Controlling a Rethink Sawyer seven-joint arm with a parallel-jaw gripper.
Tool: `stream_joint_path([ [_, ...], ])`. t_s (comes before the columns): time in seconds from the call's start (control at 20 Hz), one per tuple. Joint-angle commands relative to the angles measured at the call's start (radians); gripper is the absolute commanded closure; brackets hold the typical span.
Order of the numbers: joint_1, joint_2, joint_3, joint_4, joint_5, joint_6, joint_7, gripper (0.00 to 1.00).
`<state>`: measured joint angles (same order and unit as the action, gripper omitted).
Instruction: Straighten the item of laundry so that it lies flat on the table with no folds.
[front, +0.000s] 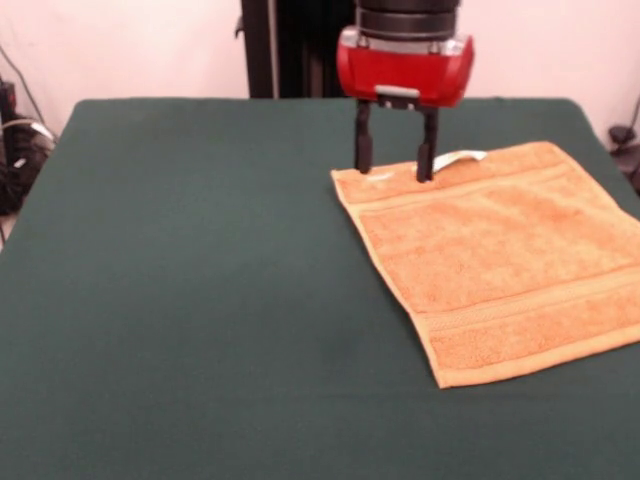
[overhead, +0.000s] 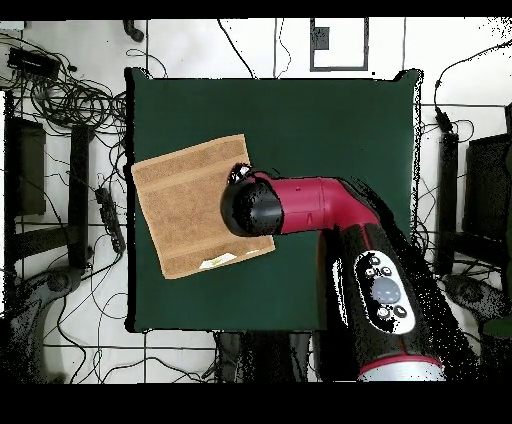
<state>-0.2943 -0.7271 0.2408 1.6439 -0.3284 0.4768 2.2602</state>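
Observation:
The item of laundry (front: 500, 260) is a tan-orange terry towel lying spread out on the right side of the dark green table (front: 200, 280), slightly turned, with woven bands near two edges and a white tag (front: 462, 157) at its far edge. My gripper (front: 395, 170) hangs open well above the middle of the towel's left edge, its two black fingers (front: 364, 150) pointing down with nothing between them. In the overhead view the towel (overhead: 185, 210) lies at the table's left side, and the red arm's head (overhead: 255, 205) covers its right edge.
The towel's right corner reaches the table's right edge (front: 630, 190) in the front view. Cables and equipment lie on the floor around the table (overhead: 60, 100).

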Motion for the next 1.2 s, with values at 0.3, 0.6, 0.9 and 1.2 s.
stream_joint_path([
  [0.3, 0.231, 0.091, -0.049, 0.094, 0.081, -0.109, 0.27, 0.0],
  [0.6, 0.352, 0.202, -0.195, 0.029, 0.123, -0.181, 0.334, 0.0],
  [0.9, 0.433, 0.359, -0.285, 0.0, 0.291, -0.308, 0.401, 0.0],
  [1.2, 0.452, 0.442, -0.305, -0.006, 0.403, -0.43, 0.364, 0.0],
])
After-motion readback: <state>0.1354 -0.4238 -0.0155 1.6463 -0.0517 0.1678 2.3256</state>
